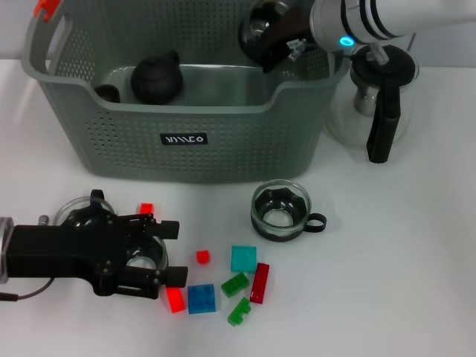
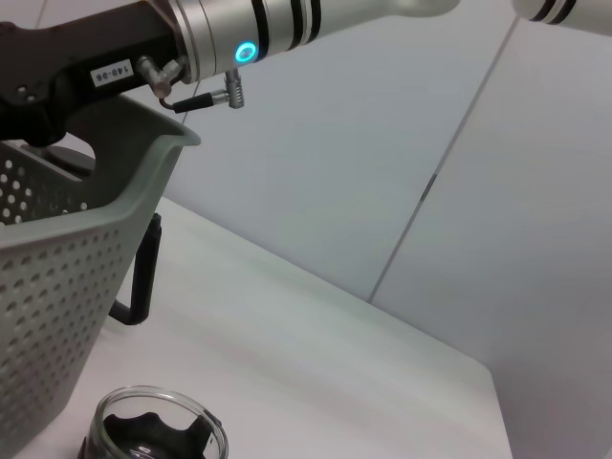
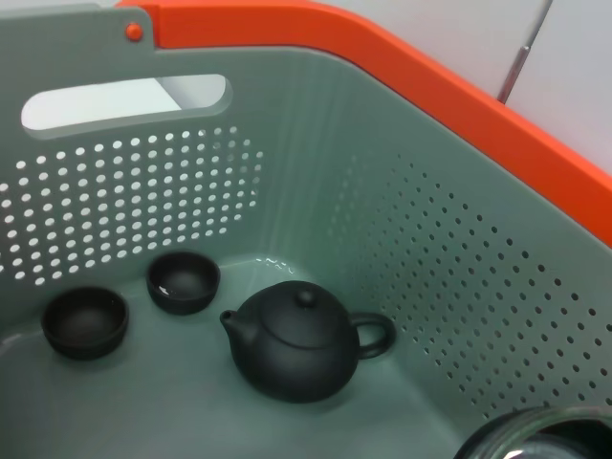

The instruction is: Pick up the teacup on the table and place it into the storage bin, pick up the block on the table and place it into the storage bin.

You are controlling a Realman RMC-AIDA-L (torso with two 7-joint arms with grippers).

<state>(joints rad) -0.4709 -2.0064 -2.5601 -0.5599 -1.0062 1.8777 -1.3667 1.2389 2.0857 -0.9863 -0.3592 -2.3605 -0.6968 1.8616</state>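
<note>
My right gripper (image 1: pixel 262 41) hangs over the right end of the storage bin (image 1: pixel 186 130), just inside its rim, clamped on a glass teacup (image 1: pixel 256 33); the right wrist view catches that cup's rim (image 3: pixel 535 435) above the bin floor. Inside the bin I see a black teapot (image 3: pixel 296 339) and two small black cups (image 3: pixel 182 280) (image 3: pixel 84 321) resting on the floor, the teapot between the cups and the perforated long wall. My left gripper (image 1: pixel 152 256) hangs above the table (image 1: pixel 394 268) at the near left, its jaws apart near a second glass cup (image 1: pixel 141 256). A third glass teacup with a dark insert (image 1: pixel 281 211) stands on the table in front of the bin, untouched. Near it lies a scatter of blocks: a red one (image 1: pixel 175 299) below my left fingertips, a blue one (image 1: pixel 201 298), two green (image 1: pixel 235 284) (image 1: pixel 239 311), a teal (image 1: pixel 243 258) and a long red (image 1: pixel 259 282). A glass pitcher with a black handle (image 1: pixel 381 111) stands right of the bin.
</note>
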